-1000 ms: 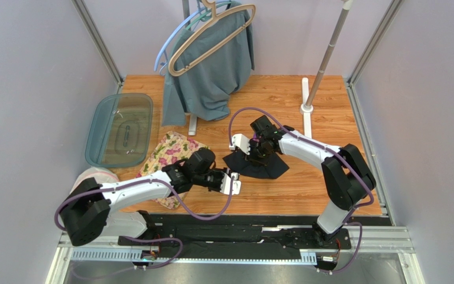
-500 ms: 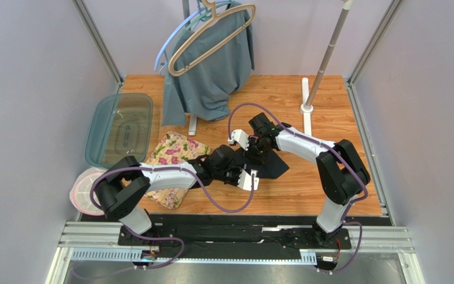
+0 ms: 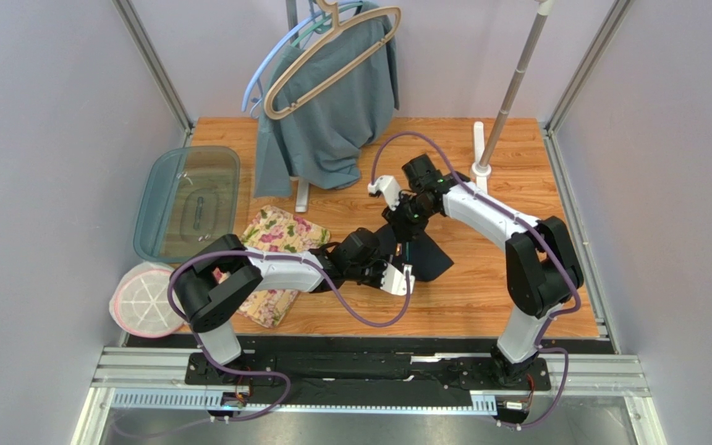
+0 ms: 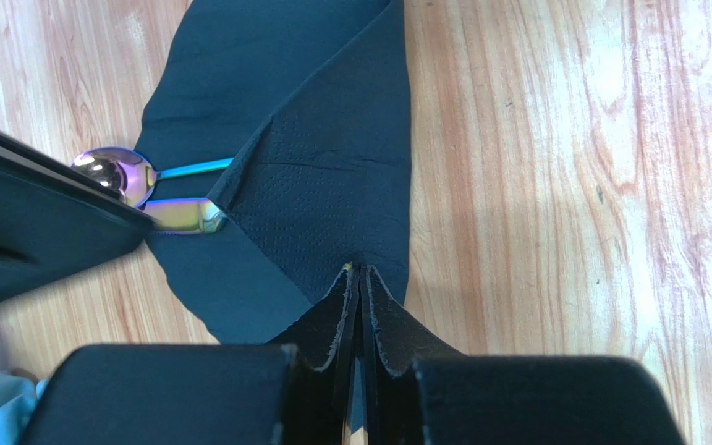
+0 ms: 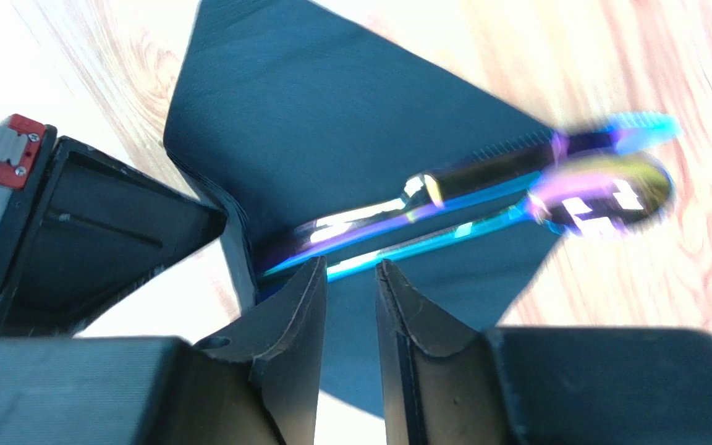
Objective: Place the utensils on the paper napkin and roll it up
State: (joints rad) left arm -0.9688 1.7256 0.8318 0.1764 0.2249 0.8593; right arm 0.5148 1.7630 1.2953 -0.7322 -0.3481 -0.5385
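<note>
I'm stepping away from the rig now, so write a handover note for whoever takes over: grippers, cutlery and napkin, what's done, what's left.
Left gripper: shut on a raised fold of the thin black paper napkin.
Right gripper: slightly open, empty, by the handles of the iridescent metal utensils.
Things: utensils lie on the napkin on the wooden table, a flap covering part of their handles, spoon bowl showing.
Done: utensils placed, folding started.
Left: roll the napkin up around them.

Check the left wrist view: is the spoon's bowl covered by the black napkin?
No, the spoon shows its bowl bare at the edge of the paper napkin, whose folded flap hides only the handles.
</note>
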